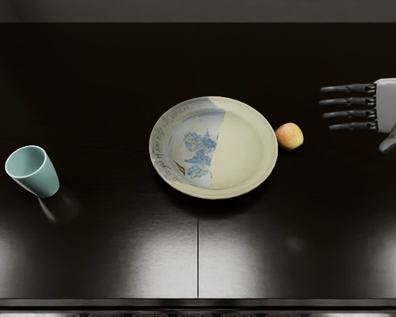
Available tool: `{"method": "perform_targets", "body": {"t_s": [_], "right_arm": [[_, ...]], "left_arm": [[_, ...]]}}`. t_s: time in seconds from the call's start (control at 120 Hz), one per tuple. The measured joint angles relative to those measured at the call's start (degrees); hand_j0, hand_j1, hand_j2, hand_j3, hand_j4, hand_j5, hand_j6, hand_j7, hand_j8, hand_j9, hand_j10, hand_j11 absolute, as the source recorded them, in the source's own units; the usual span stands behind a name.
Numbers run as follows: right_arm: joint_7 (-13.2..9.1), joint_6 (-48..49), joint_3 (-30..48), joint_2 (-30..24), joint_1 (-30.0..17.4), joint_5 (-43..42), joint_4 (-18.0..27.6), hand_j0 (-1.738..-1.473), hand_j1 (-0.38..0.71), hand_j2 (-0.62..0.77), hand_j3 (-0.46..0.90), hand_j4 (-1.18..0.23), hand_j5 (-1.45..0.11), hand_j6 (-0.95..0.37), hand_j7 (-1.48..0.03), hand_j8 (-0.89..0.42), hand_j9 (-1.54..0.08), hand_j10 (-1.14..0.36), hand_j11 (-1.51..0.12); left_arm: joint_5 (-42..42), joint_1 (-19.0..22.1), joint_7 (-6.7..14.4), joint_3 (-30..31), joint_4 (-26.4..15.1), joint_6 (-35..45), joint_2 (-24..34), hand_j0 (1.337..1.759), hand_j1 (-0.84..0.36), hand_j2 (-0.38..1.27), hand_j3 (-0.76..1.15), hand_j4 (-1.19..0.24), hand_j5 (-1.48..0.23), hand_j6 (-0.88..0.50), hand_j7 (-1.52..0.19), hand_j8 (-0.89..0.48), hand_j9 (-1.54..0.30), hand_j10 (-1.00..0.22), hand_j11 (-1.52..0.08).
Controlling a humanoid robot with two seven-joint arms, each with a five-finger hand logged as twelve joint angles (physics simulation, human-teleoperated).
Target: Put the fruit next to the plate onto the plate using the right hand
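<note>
Fruit (289,136), round and smooth, sits beside glazed plate (251,158); right hand (363,107) hovers near, fingers outstretched, empty.

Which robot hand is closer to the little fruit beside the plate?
Right. The right robot hand hangs open just past the fruit, on its far side from the plate, not touching it. The left robot hand is not in view.

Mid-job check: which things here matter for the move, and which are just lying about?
For the job: plate; fruit, just off its right rim; right hand, open, not touching the fruit.
Lying about: teal cup, far left on the table.
</note>
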Motion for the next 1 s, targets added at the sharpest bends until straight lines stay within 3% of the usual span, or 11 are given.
{"method": "perform_targets", "body": {"t_s": [0.217, 0.35, 0.483, 0.617, 0.725, 0.875, 1.0], "right_arm": [[-0.02, 0.0, 4.55, 0.44, 0.42, -2.19, 0.24, -1.658, -0.32, -0.01, 0.0, -0.02, -0.03, -0.02, -0.03, -0.02, -0.03, -0.02, -0.03], [-0.08, -0.01, 8.64, 1.1, 1.26, -18.19, 4.3, -1.658, -0.31, -0.01, 0.0, -0.03, -0.04, -0.03, -0.05, -0.03, -0.04, -0.03, -0.04], [-0.91, -3.81, 9.44, 7.77, 2.17, -38.07, 7.36, -1.658, -0.29, -0.01, 0.0, -0.05, -0.06, -0.05, -0.06, -0.05, -0.06, -0.05, -0.06], [-1.79, -17.14, 8.87, 14.4, 3.45, -51.04, 10.75, -1.658, -0.27, -0.01, 0.0, -0.07, -0.08, -0.07, -0.08, -0.07, -0.08, -0.07, -0.08], [-2.01, -31.18, 3.01, 18.94, 3.54, -59.35, 12.2, -1.658, -0.26, -0.01, 0.0, -0.08, -0.1, -0.08, -0.1, -0.08, -0.1, -0.08, -0.1], [-2.1, -48.91, -2.98, 22.22, 2.16, -63.59, 13.39, -1.658, -0.26, -0.01, 0.0, -0.08, -0.1, -0.08, -0.1, -0.08, -0.1, -0.08, -0.1], [-2.12, -56.05, -4.14, 23.5, -0.06, -64.6, 13.3, -1.658, -0.28, -0.01, 0.0, -0.06, -0.08, -0.07, -0.08, -0.06, -0.08, -0.06, -0.08]], "left_arm": [[-0.01, 0.0, 0.0, 0.0, 0.0, 0.0, 0.0, 1.658, 0.35, 0.0, 0.0, 0.0, 0.0, 0.0, 0.0, 0.0, 0.0, 0.0, 0.0], [-0.02, 0.0, 0.0, 0.0, 0.0, 0.0, 0.0, 1.658, 0.35, 0.0, 0.0, 0.0, 0.0, 0.0, 0.0, 0.0, 0.0, 0.0, 0.0], [-0.02, 0.0, 0.0, 0.0, 0.0, 0.0, 0.0, 1.658, 0.35, 0.0, 0.0, 0.0, 0.0, 0.0, 0.0, 0.0, 0.0, 0.0, 0.0], [-0.02, 0.0, 0.0, 0.01, 0.0, 0.0, 0.0, 1.658, 0.35, 0.0, 0.0, 0.0, 0.0, 0.0, 0.0, 0.0, 0.0, 0.0, 0.0], [-0.02, 0.0, 0.0, 0.01, 0.0, 0.0, 0.0, 1.658, 0.35, 0.0, 0.0, 0.0, 0.0, 0.0, 0.0, 0.0, 0.0, 0.0, 0.0], [-0.02, 0.0, 0.0, 0.01, 0.0, 0.0, 0.0, 1.658, 0.35, 0.0, 0.0, 0.0, 0.0, 0.0, 0.0, 0.0, 0.0, 0.0, 0.0], [-0.02, 0.0, 0.0, 0.01, 0.0, 0.0, 0.0, 1.658, 0.35, 0.0, 0.0, 0.0, 0.0, 0.0, 0.0, 0.0, 0.0, 0.0, 0.0]]}}
